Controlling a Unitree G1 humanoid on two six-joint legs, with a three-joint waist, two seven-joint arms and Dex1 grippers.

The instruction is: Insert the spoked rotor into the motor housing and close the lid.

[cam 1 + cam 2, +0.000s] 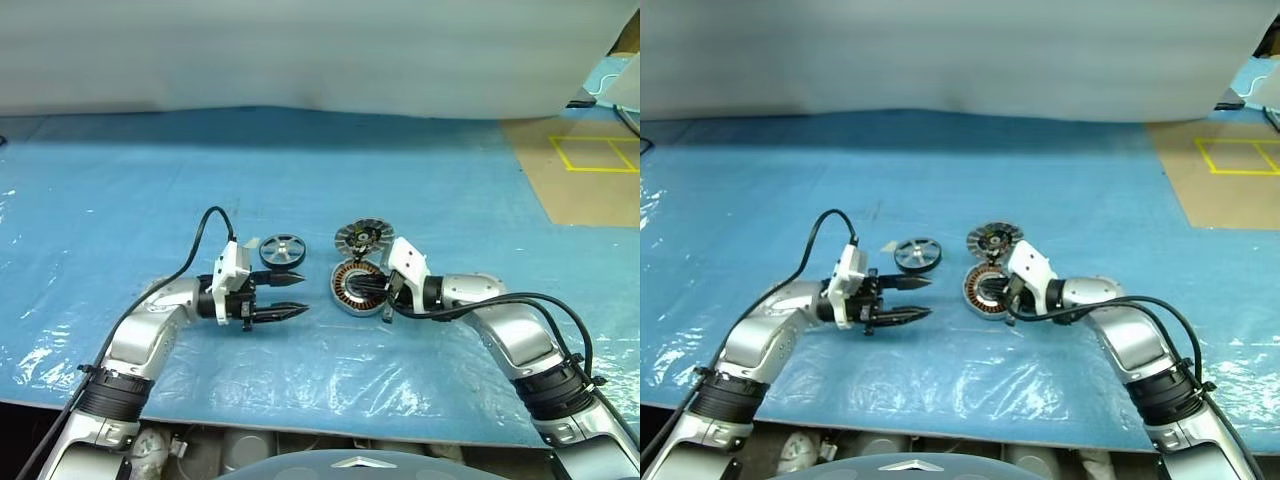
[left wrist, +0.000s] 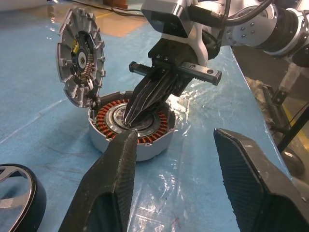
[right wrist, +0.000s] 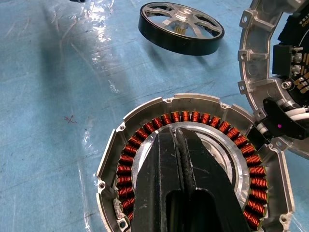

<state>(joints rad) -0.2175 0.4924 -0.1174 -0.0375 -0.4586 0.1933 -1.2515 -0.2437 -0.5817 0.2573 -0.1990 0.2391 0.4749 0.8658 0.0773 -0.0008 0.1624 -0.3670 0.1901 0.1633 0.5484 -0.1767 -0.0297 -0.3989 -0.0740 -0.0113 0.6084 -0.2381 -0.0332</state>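
Right end effector (image 3: 179, 145), fingers pressed together and empty, points into the motor housing (image 1: 352, 287); left end effector (image 1: 297, 297) is open, empty. No writing is readable.

A blue plastic sheet (image 1: 300, 180) covers nearly the whole work surface, wrinkled and glossy, with bright glare patches toward 6 o'clock and along the 9 o'clock edge. Behind it, across the 12 o'clock side, runs a pale whitish backdrop (image 1: 300, 50). At about 2 o'clock the sheet gives way to a brown floor area (image 1: 590, 190) marked with yellow tape lines (image 1: 595, 153) forming rectangles. In the far 1 o'clock corner sits a dark object beside something pale, too small to identify. A small dark cross mark (image 3: 70, 119) is drawn on the sheet, seen in the right wrist view.
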